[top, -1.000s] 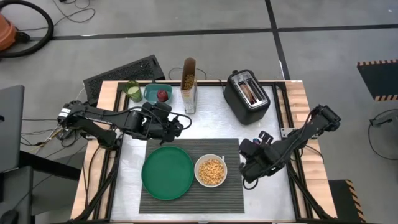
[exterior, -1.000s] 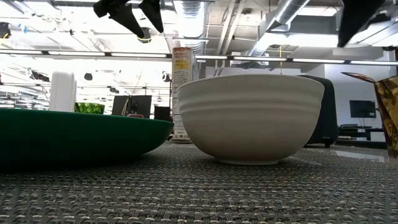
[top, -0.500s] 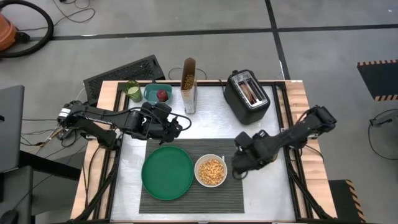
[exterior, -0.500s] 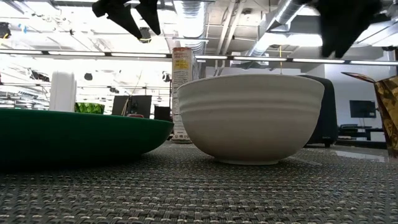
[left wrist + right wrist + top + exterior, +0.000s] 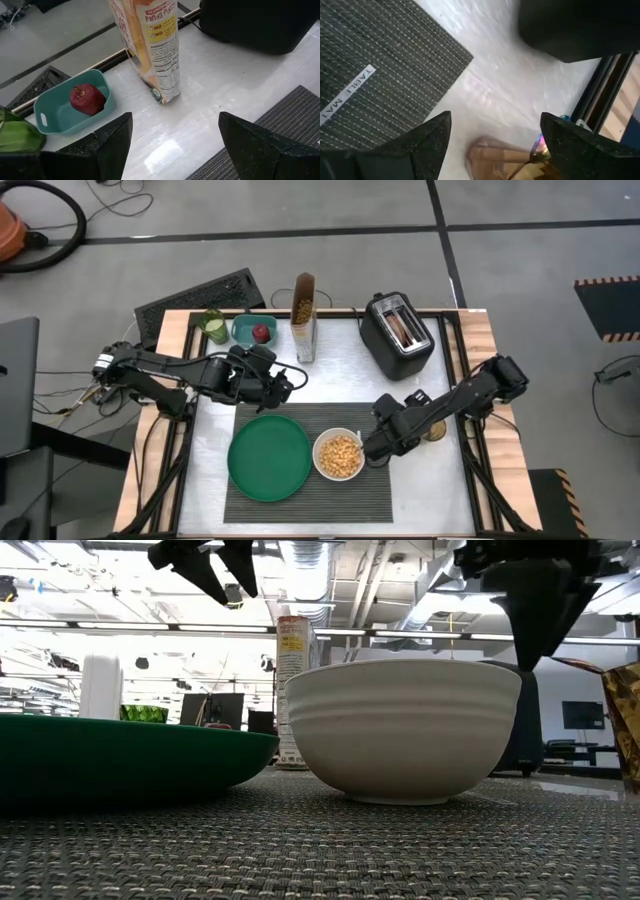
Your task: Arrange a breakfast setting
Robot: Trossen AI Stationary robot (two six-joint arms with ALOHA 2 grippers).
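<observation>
I've got the right hand empty, fingers spread, at the bowl's 3 o'clock on the mat. Next I'd fetch the apple from the teal tub: descend straight, close gently. It's at 10 o'clock of the left hand, also spread and empty.

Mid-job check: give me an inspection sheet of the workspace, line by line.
Surface: metal table top, dark grey ribbed placemat at front.
Job's things: round green plate and white bowl of cereal on placemat; red apple in teal container.
Clutter: cereal box, black toaster, green cup.
Claws: left claw open behind the plate; right claw open beside the bowl.
Cables: black hose on floor.
Surroundings: nothing seen of people.
</observation>
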